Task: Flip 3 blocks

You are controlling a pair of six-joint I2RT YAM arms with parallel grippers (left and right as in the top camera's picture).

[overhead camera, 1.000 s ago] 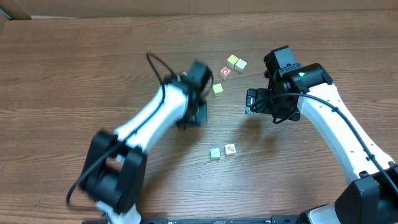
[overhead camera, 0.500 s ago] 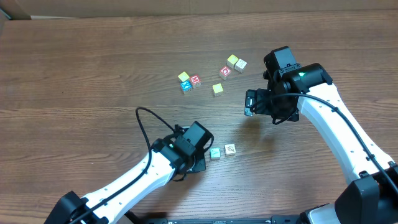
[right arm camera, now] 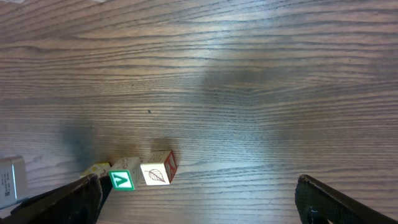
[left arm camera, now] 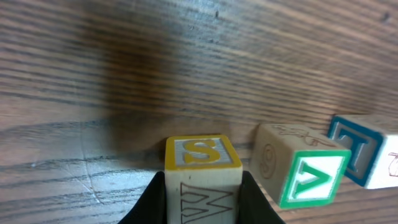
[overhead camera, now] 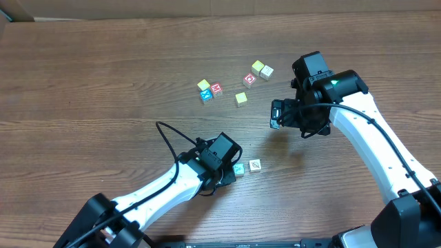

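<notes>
Left pincer [left arm camera: 202,198]: pinching S/W block [left arm camera: 203,153]
Neighbour block [left arm camera: 303,177]: green "V", just right
Far-right block [left arm camera: 367,149]: blue "T"
Right pincer [overhead camera: 277,114]: spread wide

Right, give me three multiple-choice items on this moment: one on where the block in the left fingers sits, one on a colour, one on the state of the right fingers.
1. Where is the S block that the left fingers grip?
A. Beside the green V block, in a row with it
B. Stacked on top of the green V block
C. Directly under the right arm

2. What colour is the S on that block's top face?
A. Red
B. Yellow
C. Blue

3. How do the right fingers stand?
A. Shut on a block
B. Shut with nothing in them
C. Wide open with nothing in them

Answers:
1 A: the left wrist view shows the two blocks side by side at the same level.
2 B: the S and its border are yellow.
3 C: the right wrist view shows the fingers far apart with nothing between them.
</notes>
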